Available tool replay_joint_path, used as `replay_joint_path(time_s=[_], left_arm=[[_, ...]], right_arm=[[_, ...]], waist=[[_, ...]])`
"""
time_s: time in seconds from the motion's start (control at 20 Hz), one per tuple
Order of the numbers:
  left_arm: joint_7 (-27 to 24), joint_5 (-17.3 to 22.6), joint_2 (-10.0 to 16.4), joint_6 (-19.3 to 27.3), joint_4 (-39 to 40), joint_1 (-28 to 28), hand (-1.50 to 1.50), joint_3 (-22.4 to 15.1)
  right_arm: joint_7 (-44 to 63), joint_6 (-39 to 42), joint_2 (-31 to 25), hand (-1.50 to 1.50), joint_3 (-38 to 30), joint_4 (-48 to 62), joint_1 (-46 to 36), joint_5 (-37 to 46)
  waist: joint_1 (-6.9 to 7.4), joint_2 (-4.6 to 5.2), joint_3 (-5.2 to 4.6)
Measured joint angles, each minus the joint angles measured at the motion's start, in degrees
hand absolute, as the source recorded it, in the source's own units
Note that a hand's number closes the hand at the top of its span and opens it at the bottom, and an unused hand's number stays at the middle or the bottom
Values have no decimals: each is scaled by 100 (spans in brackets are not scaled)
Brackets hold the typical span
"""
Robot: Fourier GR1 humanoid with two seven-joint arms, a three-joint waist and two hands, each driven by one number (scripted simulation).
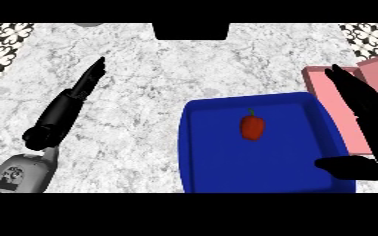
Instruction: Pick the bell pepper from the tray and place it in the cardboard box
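At nine o'clock the left hand (74, 97) is shown over the marble counter (162, 80), fingers straight. The red bell pepper (252, 127) is seen lying on the blue tray (193, 150) at four o'clock. At three o'clock the right hand (362, 110) is spread open over the pink cardboard box (336, 112).

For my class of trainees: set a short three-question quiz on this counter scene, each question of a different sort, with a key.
1. True or false: the red bell pepper lies on the blue tray, with no hand touching it.
2. Multiple choice: the pink box stands at the tray's A) left side, B) right side, C) near edge.
3. Short answer: which is nearer to the pepper, the left hand or the right hand?

Key: 1 true; 2 B; 3 the right hand.
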Motion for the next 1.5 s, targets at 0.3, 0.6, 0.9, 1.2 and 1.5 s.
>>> replay_joint_path(time_s=[0.3, 0.6, 0.9, 1.2, 1.5], left_arm=[[-111, -91, -88, -56, 231, -182, 0, 1], [-166, -108, -110, -165, 363, -241, 0, 83], [-117, -104, -119, -250, 381, -278, 0, 189], [-76, -130, -167, -291, 354, -248, 0, 301], [-112, -250, -225, -314, 292, -149, 0, 340]], right_arm=[[1559, 1366, 280, -150, 1055, -5, -926, 185], [2802, 2257, 1136, -150, 1742, 373, -1950, 195], [3180, 2401, 1934, -150, 2002, 1084, -2377, 278], [3261, 2452, 2467, -150, 2144, 1622, -2346, 588], [3214, 2441, 2733, -150, 2246, 2066, -2297, 1239]], waist=[[93, 21, -1], [98, 10, 2], [48, 4, 9], [12, -1, 15], [-4, -3, 18]])
